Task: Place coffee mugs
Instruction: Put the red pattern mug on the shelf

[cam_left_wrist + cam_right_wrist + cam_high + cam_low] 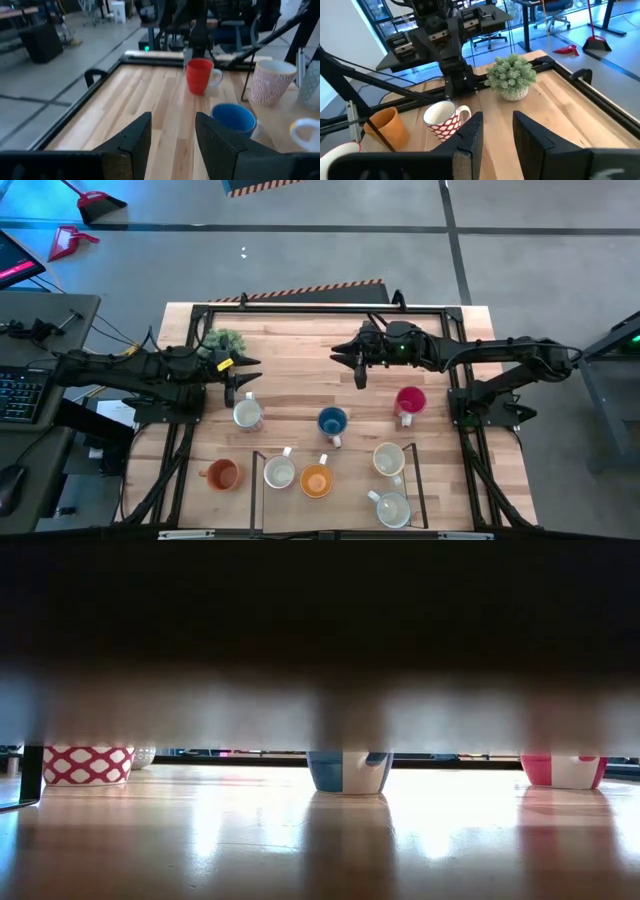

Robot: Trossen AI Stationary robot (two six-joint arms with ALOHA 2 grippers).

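Eight mugs stand upright on their bases on the wooden table. A red-patterned cream mug (248,415) (442,120), a blue mug (332,422) (234,119) and a red mug (410,402) (200,75) form the farther row. Nearer stand an orange mug (221,475), a white mug (279,472), a second orange mug (316,481) and two white mugs (388,459) (391,509). My left gripper (237,380) (172,135) hovers open just beyond the patterned mug. My right gripper (358,365) (497,132) hovers open beyond the blue mug.
A bushy green potted plant (225,340) (511,75) stands near the far left corner. A black metal frame (330,308) runs around the table's edge. Thin black rods (412,475) stand among the near mugs. Bare wood (300,370) lies between the two grippers.
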